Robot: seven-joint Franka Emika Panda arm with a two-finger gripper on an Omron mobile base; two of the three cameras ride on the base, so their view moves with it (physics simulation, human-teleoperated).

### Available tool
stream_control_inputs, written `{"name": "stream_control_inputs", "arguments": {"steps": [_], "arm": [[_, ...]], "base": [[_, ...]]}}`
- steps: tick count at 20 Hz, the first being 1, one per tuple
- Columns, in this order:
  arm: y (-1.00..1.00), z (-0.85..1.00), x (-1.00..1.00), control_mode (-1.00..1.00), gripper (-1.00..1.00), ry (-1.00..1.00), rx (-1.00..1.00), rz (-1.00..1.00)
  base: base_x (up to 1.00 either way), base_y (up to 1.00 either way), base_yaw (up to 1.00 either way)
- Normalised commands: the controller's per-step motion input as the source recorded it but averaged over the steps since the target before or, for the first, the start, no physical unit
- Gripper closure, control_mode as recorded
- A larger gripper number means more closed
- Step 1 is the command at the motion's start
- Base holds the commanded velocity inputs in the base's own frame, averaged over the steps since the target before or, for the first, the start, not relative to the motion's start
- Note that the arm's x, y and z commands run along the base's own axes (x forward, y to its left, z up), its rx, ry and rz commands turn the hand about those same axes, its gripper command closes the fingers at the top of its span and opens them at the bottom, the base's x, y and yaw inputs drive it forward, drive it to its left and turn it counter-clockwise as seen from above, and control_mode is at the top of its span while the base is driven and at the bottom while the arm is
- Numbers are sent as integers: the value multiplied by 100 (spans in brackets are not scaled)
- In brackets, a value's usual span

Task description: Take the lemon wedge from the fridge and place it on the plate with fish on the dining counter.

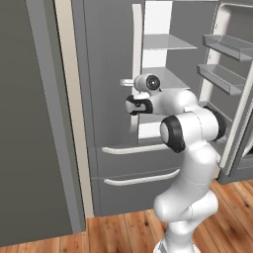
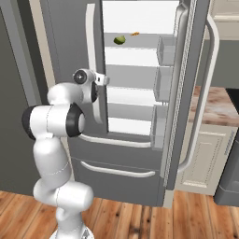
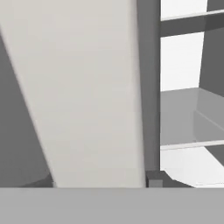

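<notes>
Right base view: lemon wedge (image 2: 119,40) on shelf above gripper (image 2: 103,80).

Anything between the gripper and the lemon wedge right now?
Right base view: the gripper sits by the closed door's handle; the lemon wedge lies up on a higher shelf, open air between.

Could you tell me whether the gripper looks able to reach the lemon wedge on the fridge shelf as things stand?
Probably yes: the right fridge door stands open, and the lemon wedge lies unobstructed on an upper shelf, well above the gripper beside the left door's handle.
</notes>
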Motion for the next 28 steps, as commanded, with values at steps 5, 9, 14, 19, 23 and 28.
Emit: {"name": "stream_control_inputs", "arguments": {"steps": [5,9,14,19,23,28], "arm": [[70,32,-93,-100,100,0,0,0],[99,45,-100,-100,100,0,0,0],[100,61,-100,-100,100,0,-6,0],[99,76,-100,-100,-100,0,-9,-1],[18,71,-100,-100,-100,-7,-2,-14],[-3,51,-100,-100,-100,-2,0,-22]], "base": [[0,0,0],[0,0,0],[0,0,0],[0,0,0],[0,0,0],[0,0,0]]}}
